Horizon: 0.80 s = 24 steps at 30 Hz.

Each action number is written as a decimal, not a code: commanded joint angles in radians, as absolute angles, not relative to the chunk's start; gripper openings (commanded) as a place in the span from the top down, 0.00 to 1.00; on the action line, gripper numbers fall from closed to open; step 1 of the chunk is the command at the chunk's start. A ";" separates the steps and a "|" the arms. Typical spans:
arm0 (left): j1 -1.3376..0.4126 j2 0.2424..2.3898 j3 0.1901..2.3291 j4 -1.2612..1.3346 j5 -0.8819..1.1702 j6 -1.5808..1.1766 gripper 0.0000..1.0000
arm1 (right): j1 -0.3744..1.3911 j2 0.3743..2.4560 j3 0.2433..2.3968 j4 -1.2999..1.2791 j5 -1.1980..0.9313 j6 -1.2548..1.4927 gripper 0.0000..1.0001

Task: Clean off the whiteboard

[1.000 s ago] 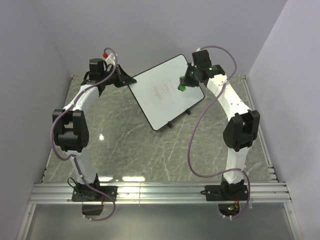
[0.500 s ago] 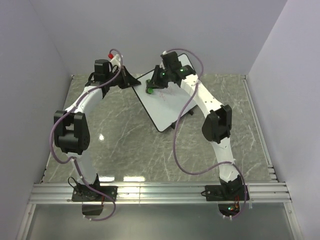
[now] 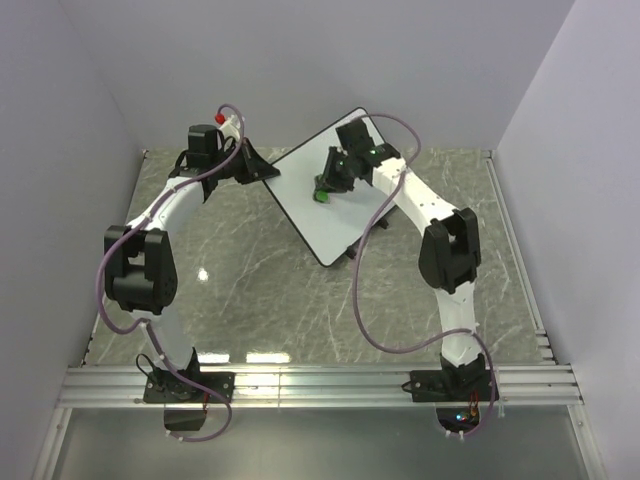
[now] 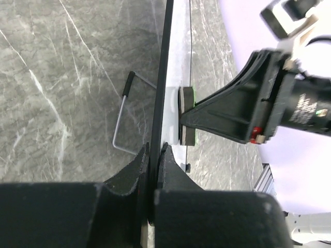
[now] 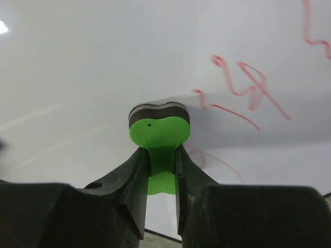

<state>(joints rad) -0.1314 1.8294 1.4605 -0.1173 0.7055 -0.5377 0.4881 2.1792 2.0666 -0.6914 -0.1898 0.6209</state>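
Your left wrist view, item by item:

- Left gripper [image 4: 154, 151]: at the bottom edge, both dark fingers closed on the board's rim, one on each side.
- Whiteboard [image 4: 164, 72]: you see it edge-on, the thin black rim running from the fingers up to the top of the frame, the white face to the right of it.
- Wire stand [image 4: 122, 118]: a grey bent wire on the board's back side, left of the rim, over the table.
- Eraser [image 4: 187, 118]: a dark pad with a green edge, pressed flat against the white face.
- Right gripper [image 4: 200, 114]: black, entering from the right, closed on the eraser.
- Table [image 4: 62, 77]: grey marbled surface on both sides of the board.
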 commanded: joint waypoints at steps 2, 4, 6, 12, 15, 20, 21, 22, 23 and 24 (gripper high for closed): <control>-0.186 1.842 1.439 -0.307 0.633 -0.373 1.00 | 0.485 2.139 1.783 -0.662 -0.072 0.577 1.00; -0.186 1.841 1.440 -0.307 0.635 -0.374 1.00 | 0.483 2.085 1.646 -0.623 -0.086 0.578 1.00; -0.186 1.839 1.437 -0.304 0.637 -0.377 1.00 | 0.485 2.057 1.582 -0.592 -0.090 0.578 1.00; -0.186 1.838 1.445 -0.307 0.638 -0.374 1.00 | 0.502 2.026 1.497 -0.581 -0.092 0.583 1.00; -0.186 1.842 1.450 -0.305 0.640 -0.374 1.00 | 0.521 2.028 1.558 -0.609 -0.097 0.603 1.00; -0.198 1.839 1.442 -0.310 0.618 -0.362 1.00 | 0.557 2.066 1.768 -0.663 -0.126 0.623 1.00; -0.202 1.841 1.442 -0.311 0.615 -0.361 1.00 | 0.564 2.084 1.852 -0.681 -0.133 0.626 1.00; -0.204 1.844 1.440 -0.314 0.612 -0.359 1.00 | 0.574 2.095 1.893 -0.690 -0.136 0.627 1.00; -0.210 1.845 1.443 -0.318 0.611 -0.357 1.00 | 0.587 2.115 1.964 -0.699 -0.144 0.633 1.00; -0.210 1.848 1.443 -0.318 0.615 -0.359 1.00 | 0.598 2.126 1.998 -0.706 -0.146 0.637 1.00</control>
<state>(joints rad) -0.1352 1.8221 1.4666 -0.1284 0.7254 -0.4923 0.5213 2.0758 1.8576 -0.7792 -0.0734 0.6109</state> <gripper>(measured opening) 0.070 0.286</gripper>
